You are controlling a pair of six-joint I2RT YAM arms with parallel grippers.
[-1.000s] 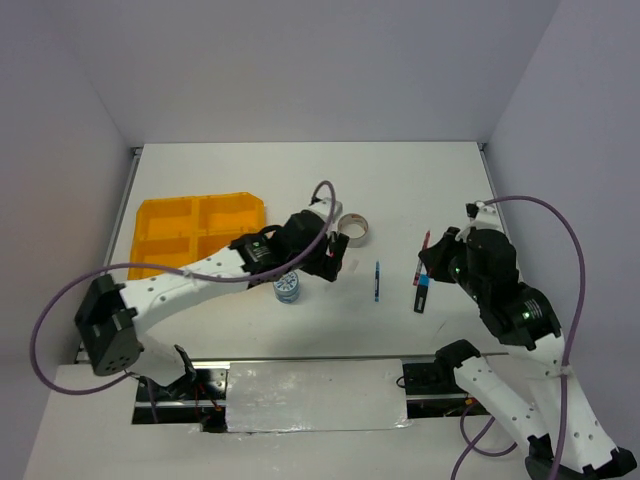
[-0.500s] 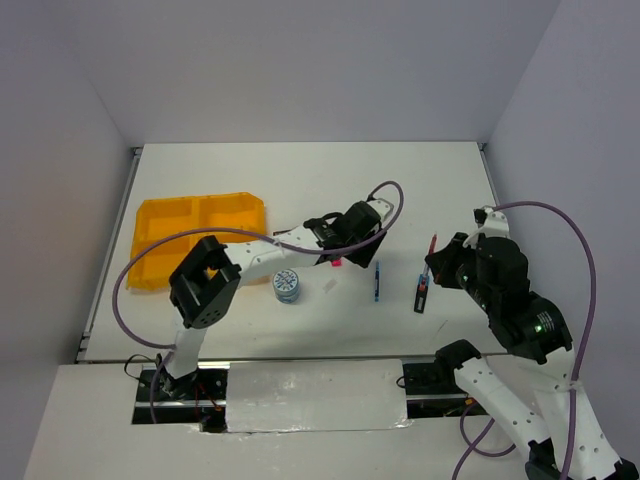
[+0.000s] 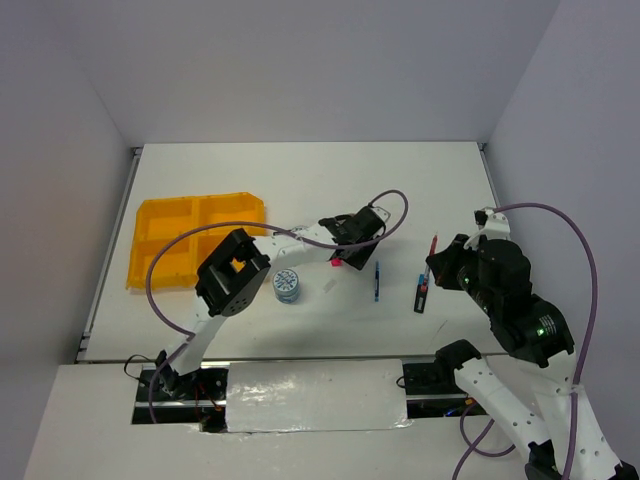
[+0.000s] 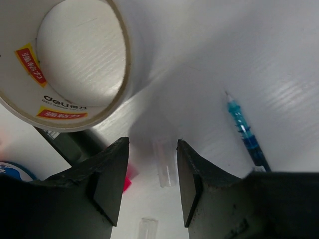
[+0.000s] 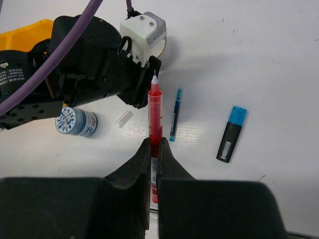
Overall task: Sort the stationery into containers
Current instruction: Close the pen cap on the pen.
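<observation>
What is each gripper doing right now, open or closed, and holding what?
Left gripper: open, holding nothing.
Right gripper: closed, holding the red pen.

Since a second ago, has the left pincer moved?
Yes. In the top view the left pincer shifted right, from the blue-white jar toward the blue pen.

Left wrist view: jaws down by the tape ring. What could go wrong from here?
The tape ring lies outside the left gripper; its jaws bracket only a clear cap, so closing may miss the ring.
The right gripper pinches the red pen near its middle; it could pivot.
The tray lies beyond the left arm, so carrying the pen there risks a collision.
</observation>
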